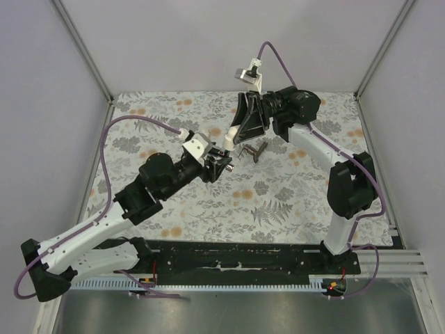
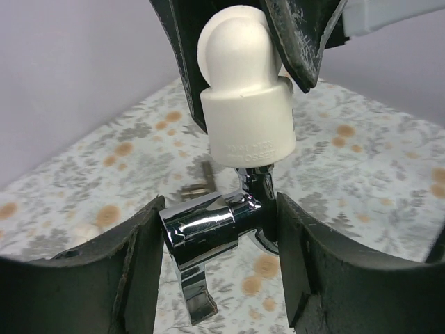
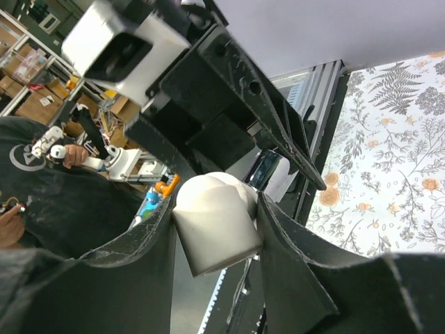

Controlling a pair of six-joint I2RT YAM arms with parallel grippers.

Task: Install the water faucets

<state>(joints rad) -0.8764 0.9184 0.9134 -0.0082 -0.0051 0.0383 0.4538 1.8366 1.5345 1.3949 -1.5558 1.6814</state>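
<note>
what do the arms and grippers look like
The left arm and right arm both have white links and bulky black joints. A purple cable runs along each to a white wrist camera. The left gripper and right gripper are black, each with two broad, scuffed fingers.

A small, shiny chrome water faucet (image 2: 208,226) is gripped crosswise between the left jaws, its flat handle hanging down. Its neck is seated upward in a white elbow fitting (image 2: 247,104) clamped in the right jaws.
</note>
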